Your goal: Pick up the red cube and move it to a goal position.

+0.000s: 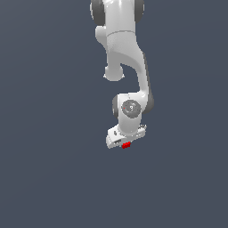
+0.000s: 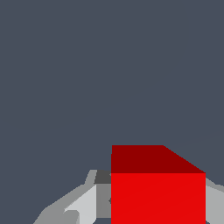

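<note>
A white Panda arm [image 1: 127,58] is seen from the exterior view, reaching down from the top edge of the picture over a plain, dark blue-grey tabletop [image 1: 49,169]. The wrist is bent so that the gripper [image 1: 126,141] hangs at the lowest point of the arm, slightly tilted, near the middle of the picture.

The red cube [image 1: 126,144] is seen at the underside of the gripper, between the finger parts, and appears much smaller than the gripper body. Only a small red patch of it shows in the exterior view; whether it is lifted off the tabletop or rests on it cannot be told, as no shadow or gap can be made out.

In the wrist view the red cube [image 2: 157,192] fills much of the lower part of the picture, with a darker red face above a brighter one. A pale grey finger [image 2: 83,205] lies against one side of it, and a sliver of another grey part [image 2: 214,203] shows at the opposite side. The gripper is thus seen closed on the red cube, with the cube held between the fingers. The rest of the wrist view is taken up by the plain tabletop [image 2: 109,65].
</note>
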You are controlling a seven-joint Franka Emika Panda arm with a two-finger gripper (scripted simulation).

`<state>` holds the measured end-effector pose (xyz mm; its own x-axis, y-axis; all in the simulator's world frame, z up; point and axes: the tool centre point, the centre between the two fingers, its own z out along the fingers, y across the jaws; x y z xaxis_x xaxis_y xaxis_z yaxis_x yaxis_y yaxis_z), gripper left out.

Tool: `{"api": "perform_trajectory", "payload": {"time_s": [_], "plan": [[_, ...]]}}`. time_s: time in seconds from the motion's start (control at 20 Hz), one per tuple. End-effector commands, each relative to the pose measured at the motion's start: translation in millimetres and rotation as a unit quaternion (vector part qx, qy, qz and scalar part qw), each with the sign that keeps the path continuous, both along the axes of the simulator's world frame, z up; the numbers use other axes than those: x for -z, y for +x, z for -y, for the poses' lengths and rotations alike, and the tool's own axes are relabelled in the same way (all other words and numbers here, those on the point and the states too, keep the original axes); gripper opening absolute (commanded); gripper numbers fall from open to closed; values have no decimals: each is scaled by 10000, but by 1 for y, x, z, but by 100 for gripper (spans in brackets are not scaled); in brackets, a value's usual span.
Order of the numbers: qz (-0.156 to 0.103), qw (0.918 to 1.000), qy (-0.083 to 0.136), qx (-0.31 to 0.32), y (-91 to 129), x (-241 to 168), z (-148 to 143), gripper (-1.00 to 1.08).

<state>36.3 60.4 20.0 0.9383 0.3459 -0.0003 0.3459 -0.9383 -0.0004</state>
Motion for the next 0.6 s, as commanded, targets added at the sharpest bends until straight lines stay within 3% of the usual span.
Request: {"api": "perform_trajectory", "payload": {"time_s": [0.0, 0.55], "plan": [[0, 10000, -2, -1, 0, 0, 0, -100], [1, 10000, 1, -3, 13, -40, 8, -100]]}}
